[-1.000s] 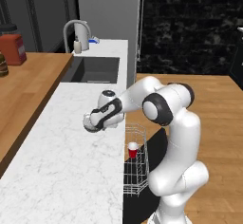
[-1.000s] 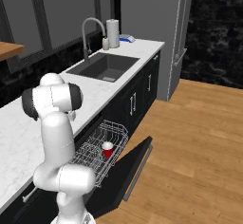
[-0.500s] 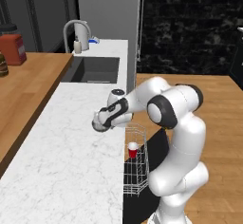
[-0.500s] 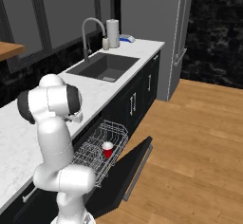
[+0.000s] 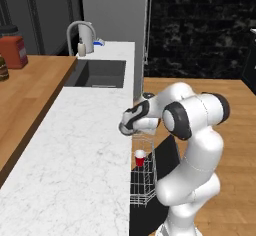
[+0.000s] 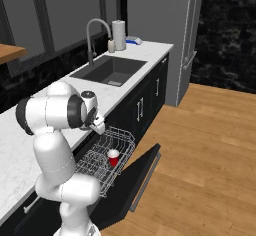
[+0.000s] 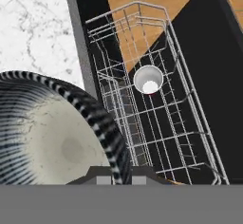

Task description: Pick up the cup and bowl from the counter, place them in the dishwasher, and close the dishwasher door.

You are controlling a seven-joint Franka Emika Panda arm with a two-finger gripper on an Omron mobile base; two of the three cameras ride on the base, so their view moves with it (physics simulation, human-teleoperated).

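Glossy white rounded arm [image 5: 192, 145] segments, dark grey joint rings, white hand [image 5: 131, 124]

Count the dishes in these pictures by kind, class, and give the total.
Cup: 1, upright in the dishwasher rack
Bowl: 1, held in the gripper
Total: 2

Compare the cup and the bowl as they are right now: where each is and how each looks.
The cup stands upright in the dishwasher's wire rack, while the bowl is held by the gripper above the counter edge. The cup is red outside with a white inside; the bowl is pale inside with a dark striped rim. In the hand view the bowl looks far wider than the cup. Both are round and open.
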